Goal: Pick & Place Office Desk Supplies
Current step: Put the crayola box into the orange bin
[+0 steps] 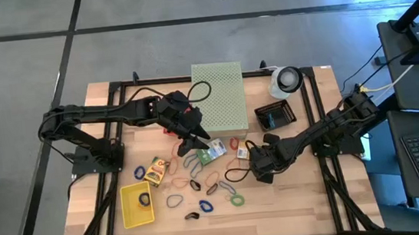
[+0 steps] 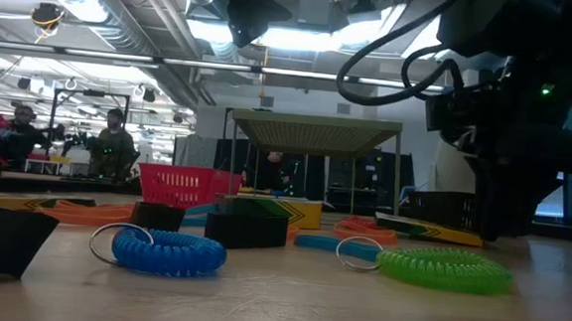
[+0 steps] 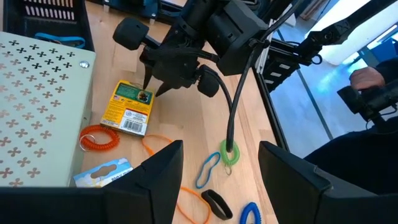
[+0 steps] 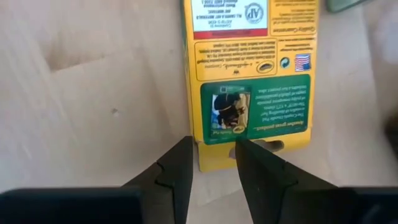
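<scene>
Half-open right pincer (image 4: pixel 212 163) at card box (image 4: pixel 252 74) edge

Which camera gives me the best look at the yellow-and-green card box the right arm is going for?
The right wrist view: the card box shows up close, its near edge just past the right gripper. The left wrist view shows it whole but farther off. The high view shows it small. In the low view I cannot pick it out.

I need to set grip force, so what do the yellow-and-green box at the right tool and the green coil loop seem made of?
Yellow-and-green box: likely printed card, slightly glossy, judging by its flat panels, fine print and folded edge. Green coil loop: probably soft translucent plastic, ribbed like a spiral cord, with a metal ring attached.
</scene>
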You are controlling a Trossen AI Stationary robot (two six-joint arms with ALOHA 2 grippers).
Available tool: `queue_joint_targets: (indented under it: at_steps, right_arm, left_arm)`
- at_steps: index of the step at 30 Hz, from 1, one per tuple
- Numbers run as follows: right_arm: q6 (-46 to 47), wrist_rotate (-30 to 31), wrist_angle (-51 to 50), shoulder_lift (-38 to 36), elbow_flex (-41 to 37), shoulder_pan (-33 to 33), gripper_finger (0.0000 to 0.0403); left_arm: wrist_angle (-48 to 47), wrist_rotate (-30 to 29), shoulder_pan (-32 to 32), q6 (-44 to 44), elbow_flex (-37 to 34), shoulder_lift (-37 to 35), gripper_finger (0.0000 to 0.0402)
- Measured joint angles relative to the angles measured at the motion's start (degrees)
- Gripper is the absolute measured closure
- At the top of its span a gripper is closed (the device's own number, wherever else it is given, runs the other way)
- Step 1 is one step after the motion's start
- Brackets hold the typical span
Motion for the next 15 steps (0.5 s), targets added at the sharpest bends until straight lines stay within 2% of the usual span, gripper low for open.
queue_joint_targets:
  at_steps: [7,15]
  right_arm:
    - [0.68,-1.71,0.28,0.35,-1.31,0.04,0.0280]
    - [-2.65,-0.17,0.41,0.31,-1.46,-0.75,0.0280]
  left_arm:
    - [-1.13,0.00,0.01,0.00,0.00,0.01,0.0194]
    - [-1.51,0.00,0.01,0.87,-0.02,0.02,0.0194]
